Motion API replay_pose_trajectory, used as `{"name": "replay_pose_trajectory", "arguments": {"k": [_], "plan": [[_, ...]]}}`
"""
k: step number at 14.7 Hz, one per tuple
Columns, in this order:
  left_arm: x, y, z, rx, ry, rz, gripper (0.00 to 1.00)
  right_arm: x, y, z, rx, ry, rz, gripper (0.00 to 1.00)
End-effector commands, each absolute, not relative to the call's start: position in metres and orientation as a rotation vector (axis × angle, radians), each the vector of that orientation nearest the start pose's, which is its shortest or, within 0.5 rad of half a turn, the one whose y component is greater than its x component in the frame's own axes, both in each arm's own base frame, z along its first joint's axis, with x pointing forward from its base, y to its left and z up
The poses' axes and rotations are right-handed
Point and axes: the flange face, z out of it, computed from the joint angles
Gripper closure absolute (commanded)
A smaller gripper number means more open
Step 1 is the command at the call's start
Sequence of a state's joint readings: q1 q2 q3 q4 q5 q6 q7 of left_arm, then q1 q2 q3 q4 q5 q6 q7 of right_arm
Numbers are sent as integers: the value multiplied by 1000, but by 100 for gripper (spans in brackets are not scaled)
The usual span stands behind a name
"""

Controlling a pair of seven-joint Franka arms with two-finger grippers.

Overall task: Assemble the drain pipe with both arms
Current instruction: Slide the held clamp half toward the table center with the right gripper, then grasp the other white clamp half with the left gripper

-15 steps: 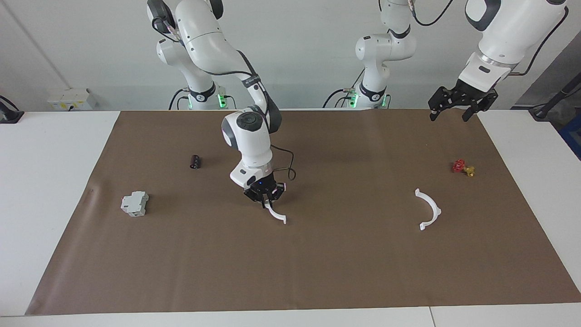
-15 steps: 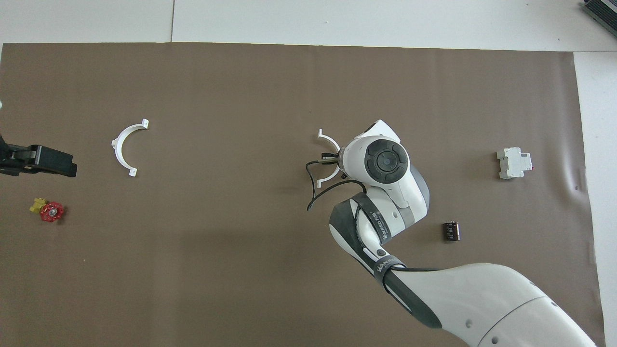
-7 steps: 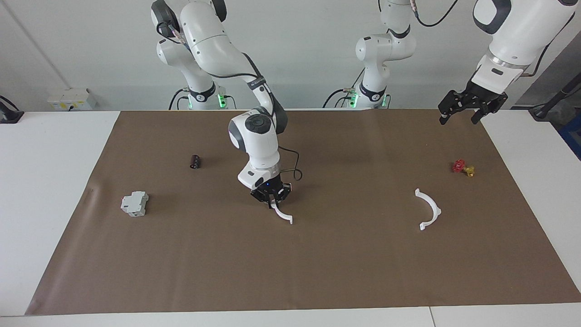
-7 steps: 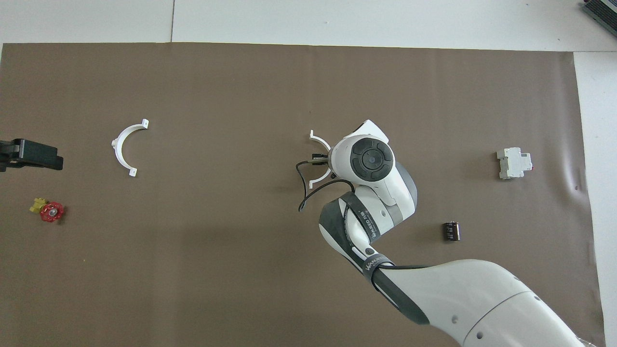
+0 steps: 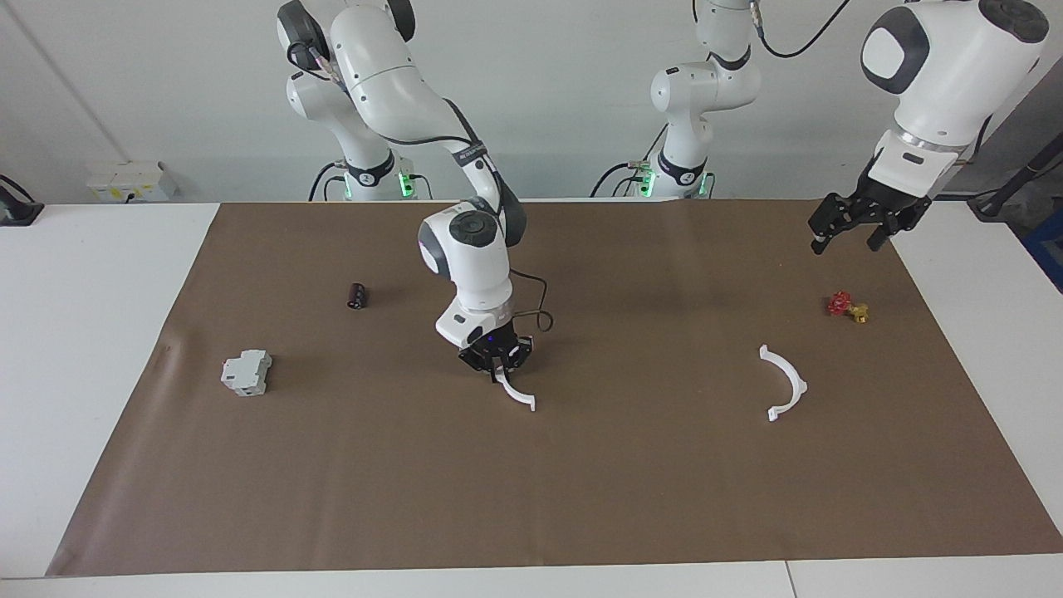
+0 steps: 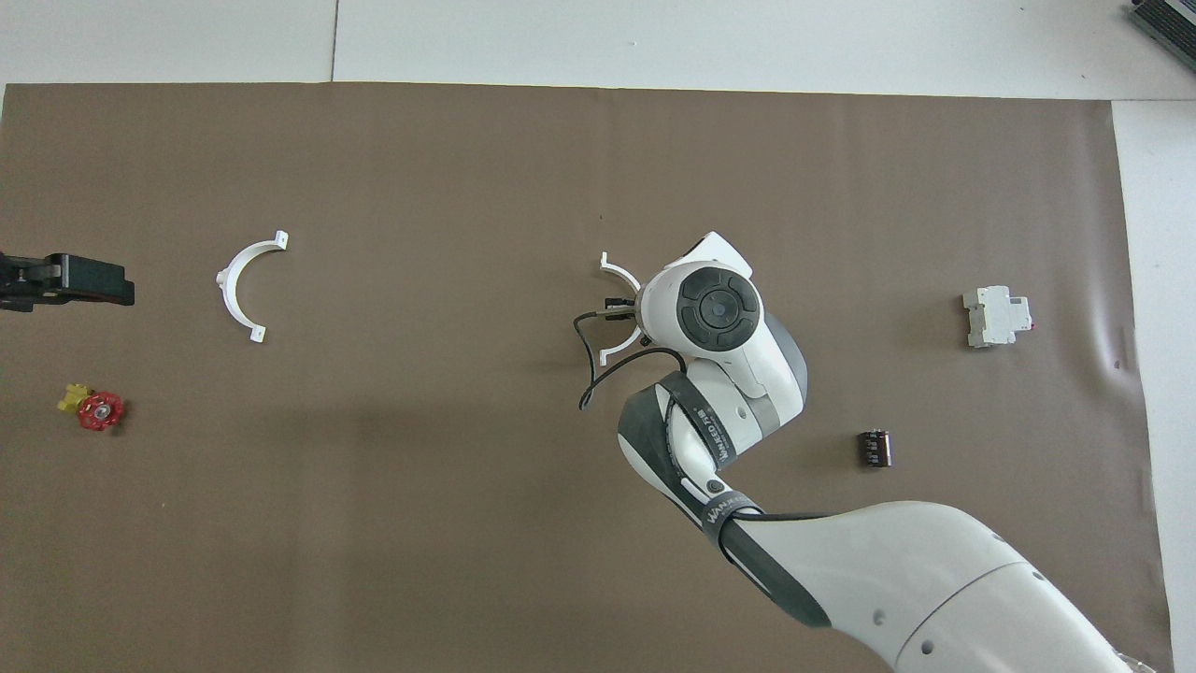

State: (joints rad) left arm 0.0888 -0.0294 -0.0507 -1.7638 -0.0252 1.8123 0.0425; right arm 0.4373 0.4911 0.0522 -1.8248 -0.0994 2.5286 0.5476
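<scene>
The right gripper (image 5: 497, 368) is down near the middle of the brown mat (image 5: 581, 498) and holds one white half-ring (image 5: 519, 395) pinched between its fingers; whether the ring's free end touches the mat is hard to judge. The second half-ring (image 5: 786, 383) lies flat toward the left arm's end, beside the red-and-gold valve piece (image 5: 847, 306). The left gripper (image 5: 855, 232) hangs in the air above that end, fingers spread wide.
</scene>
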Motion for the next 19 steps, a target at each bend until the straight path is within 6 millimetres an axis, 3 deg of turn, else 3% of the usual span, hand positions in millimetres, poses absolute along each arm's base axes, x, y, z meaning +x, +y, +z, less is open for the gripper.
{"name": "replay_pose_trajectory", "arguments": {"k": [1,2,5,9,15,17,19], "plan": [[574,23,554,-3154,-21,-161,0,596,314,283,-3067,13,-329,80],[583,27,536,-3146,-19,-141,0,597,314,283,-3065,17,-330,47],[606,40,488,-3131,-35,-171,0,597,313,282,-3066,29,-325,25],[608,47,437,-3127,-56,-231,0,597,313,286,-3062,46,-334,4],[652,46,351,-3124,-31,-270,0,601,303,303,-3072,61,-329,1],[665,48,337,-3106,-6,-284,0,599,302,313,-3078,60,-323,1],[661,45,325,-3106,7,-273,1,598,300,321,-3087,56,-314,1]]}}
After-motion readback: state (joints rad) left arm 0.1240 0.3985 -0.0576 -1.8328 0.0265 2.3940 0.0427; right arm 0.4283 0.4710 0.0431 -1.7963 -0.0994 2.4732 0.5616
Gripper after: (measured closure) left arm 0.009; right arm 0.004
